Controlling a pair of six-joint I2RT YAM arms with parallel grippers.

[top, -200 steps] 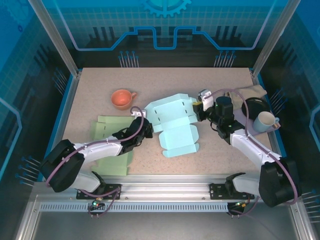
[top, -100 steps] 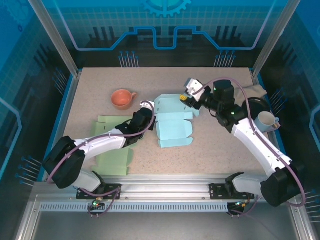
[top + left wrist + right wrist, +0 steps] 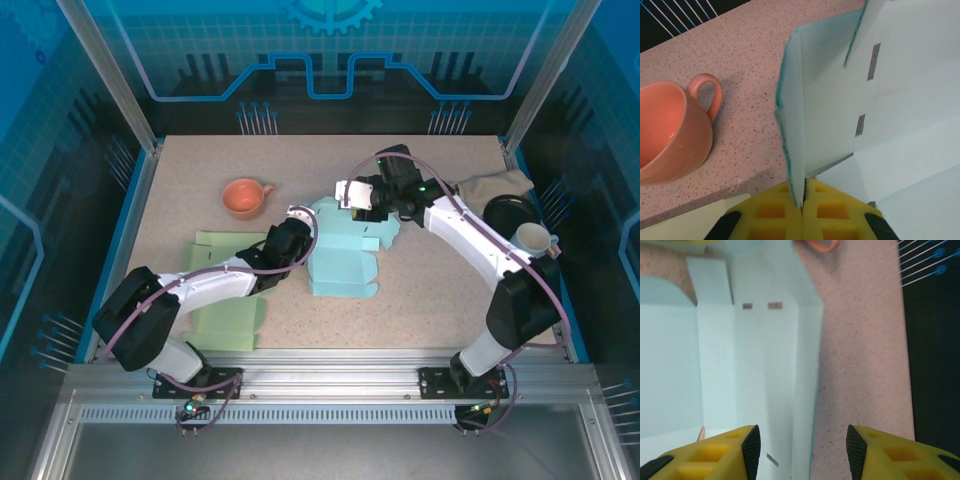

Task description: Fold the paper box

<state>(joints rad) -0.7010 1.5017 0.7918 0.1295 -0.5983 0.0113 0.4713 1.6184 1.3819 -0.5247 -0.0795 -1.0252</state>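
Nearest me on the left, I see green paper (image 3: 222, 262) lying flat on the table (image 3: 420, 300); I can't tell whether it is one sheet or two overlapping. Just beyond, in the middle of the table, lies the one pale blue paper box (image 3: 345, 262), partly folded, its long axis running near to far, almost straight away from the arm bases. My left gripper (image 3: 802, 200) is clamped on the box's left side flap (image 3: 825, 110), which stands upright on edge between the yellow pads. At the box's far end my right gripper (image 3: 801, 445) hangs above the cardboard with its jaws apart, gripping nothing. I count two cups: an orange cup (image 3: 243, 197) left of the box's far end, and a pale mug (image 3: 528, 241) well apart by the right edge.
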